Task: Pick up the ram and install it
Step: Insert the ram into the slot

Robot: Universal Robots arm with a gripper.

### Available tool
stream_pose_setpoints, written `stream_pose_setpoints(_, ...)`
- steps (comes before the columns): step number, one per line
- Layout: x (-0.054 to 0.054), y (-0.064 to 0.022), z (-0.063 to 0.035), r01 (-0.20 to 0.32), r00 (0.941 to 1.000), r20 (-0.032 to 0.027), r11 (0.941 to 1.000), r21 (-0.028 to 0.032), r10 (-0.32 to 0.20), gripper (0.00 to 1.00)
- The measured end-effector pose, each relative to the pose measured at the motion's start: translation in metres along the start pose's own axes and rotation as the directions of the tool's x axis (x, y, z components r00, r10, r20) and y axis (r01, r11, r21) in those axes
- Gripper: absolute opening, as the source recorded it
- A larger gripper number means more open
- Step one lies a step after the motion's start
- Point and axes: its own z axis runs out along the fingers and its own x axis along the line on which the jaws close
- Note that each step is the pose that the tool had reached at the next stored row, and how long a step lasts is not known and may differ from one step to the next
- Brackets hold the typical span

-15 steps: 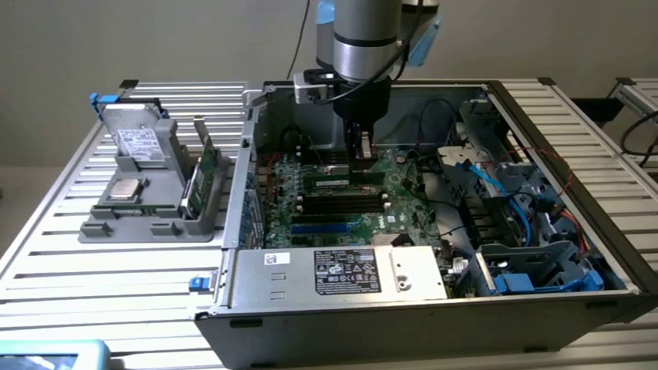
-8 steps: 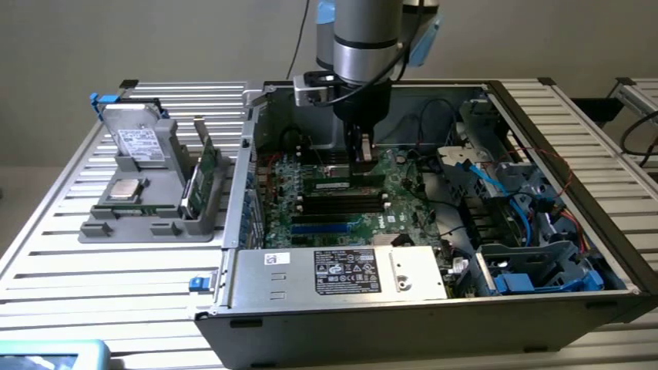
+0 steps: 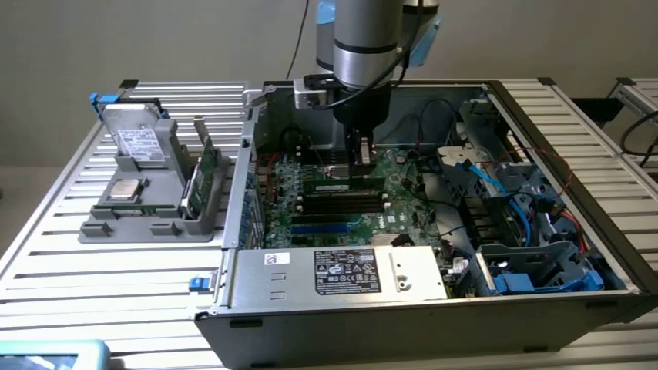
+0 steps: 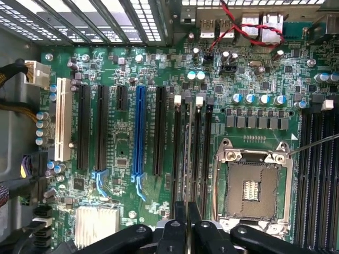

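The ram, a slim green strip with a white sticker, is held on edge just above the memory slots on the motherboard inside the open computer case. My gripper reaches straight down onto its top edge, towards the exterior view's right end of the strip. In the wrist view the ram is a thin edge-on line between two black slots, running in between the fingertips of my gripper, which is shut on it.
Black memory slots lie below the ram, near the bare CPU socket. A blue expansion slot is further off. The power supply closes the case's near side. A grey parts holder stands outside the case.
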Motion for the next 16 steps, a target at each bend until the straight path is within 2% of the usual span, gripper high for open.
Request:
stream_pose_setpoints(10, 0.007, -0.0018, 0.0019, -0.012, 0.9999, 0.0002, 0.9999, -0.0009, 0.012, 0.13)
stream_pose_setpoints(16, 0.0069, -0.0017, 0.0094, -0.012, 0.9999, -0.0003, 0.9999, -0.001, 0.012, 0.13)
